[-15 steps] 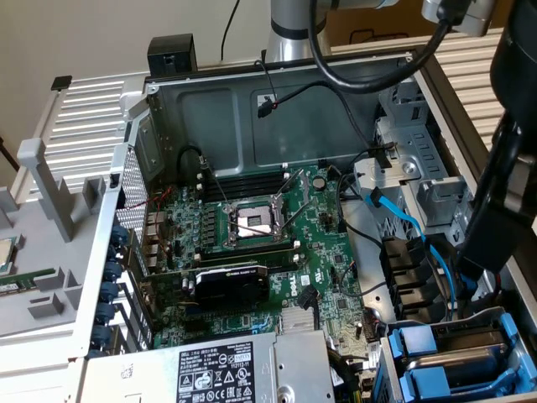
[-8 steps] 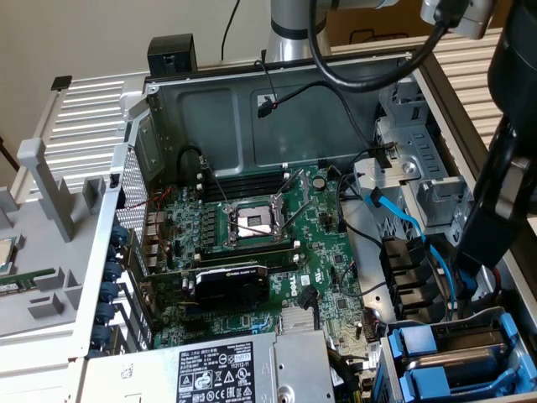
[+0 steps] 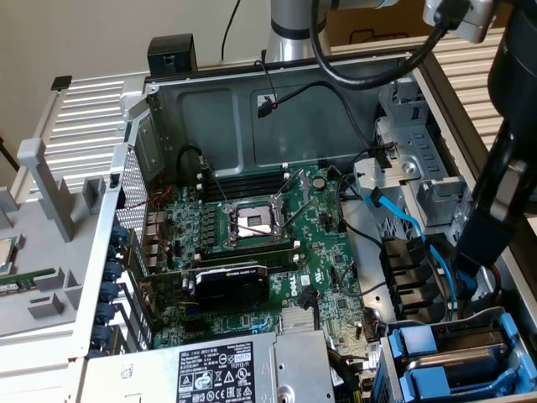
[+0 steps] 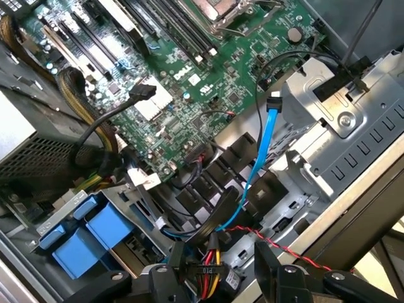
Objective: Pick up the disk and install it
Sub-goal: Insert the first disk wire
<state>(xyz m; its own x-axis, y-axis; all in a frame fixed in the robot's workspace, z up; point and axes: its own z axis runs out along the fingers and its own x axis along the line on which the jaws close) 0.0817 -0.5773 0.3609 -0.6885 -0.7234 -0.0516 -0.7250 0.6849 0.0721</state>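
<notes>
- Disk (image 3: 453, 363) sits in the drive cage (image 3: 394, 353) at the exterior view's lower right, framed by blue rails, beside the grey power supply (image 3: 210, 369).
- Gripper (image 4: 219, 262) hangs over a cable bundle (image 4: 211, 278) just beside that cage. Its fingers (image 4: 170, 274) stand apart and clamp nothing.
- Disk appears to lie just below and to one side of the fingertips, on the power-supply side. Its exposed edge runs left to right across the exterior view.

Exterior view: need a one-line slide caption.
Open PC case: motherboard, black graphics card, power supply; robot arm hangs above the blue drive rails at the exterior view's right.
</notes>
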